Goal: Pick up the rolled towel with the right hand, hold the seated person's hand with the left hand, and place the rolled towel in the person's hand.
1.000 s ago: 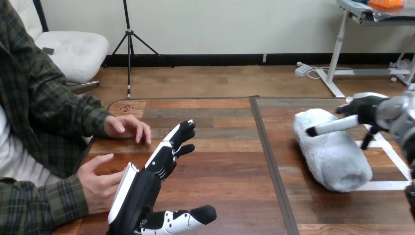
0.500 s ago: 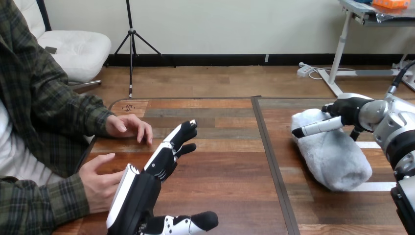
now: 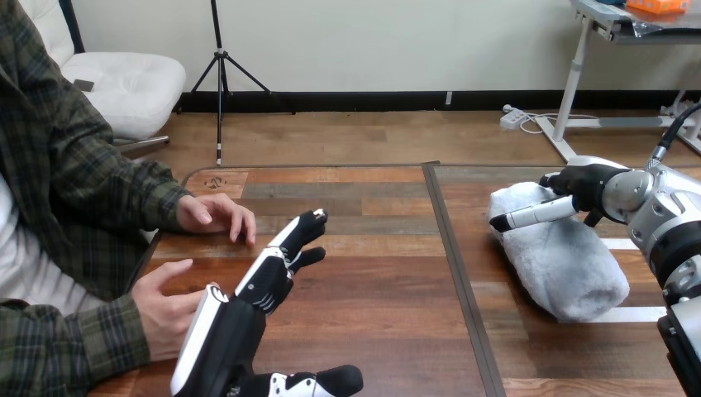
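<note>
1. Fluffy and pale grey, the rolled towel (image 3: 558, 256) lay on the right half of the wooden plank table (image 3: 380, 281). Its long axis ran from 11 o'clock to 5 o'clock.
2. The right hand (image 3: 588, 186), its arm off toward 3 o'clock, sat at the roll's far end. It was open: a straight finger (image 3: 529, 217) lay across the top of the towel, pointing to 8 o'clock, crosswise to the long axis. Nothing visible had curled round the fabric.
3. The left hand (image 3: 269, 277) was over the table's left half, at 9 o'clock from the towel and well apart from it. It was open and empty, fingers straight toward 1 o'clock.
4. The person's 2 hands were at the left. The person's nearer hand (image 3: 169, 310) was just beside the left hand at its 9 o'clock, contact unclear, and the person's farther hand (image 3: 215, 215) rested flat at 11 o'clock.
5. The right hand was plainly the one nearer the towel. Closing across the roll's short width looked like the next move, though gripping so near 1 end might let the long end droop.
</note>
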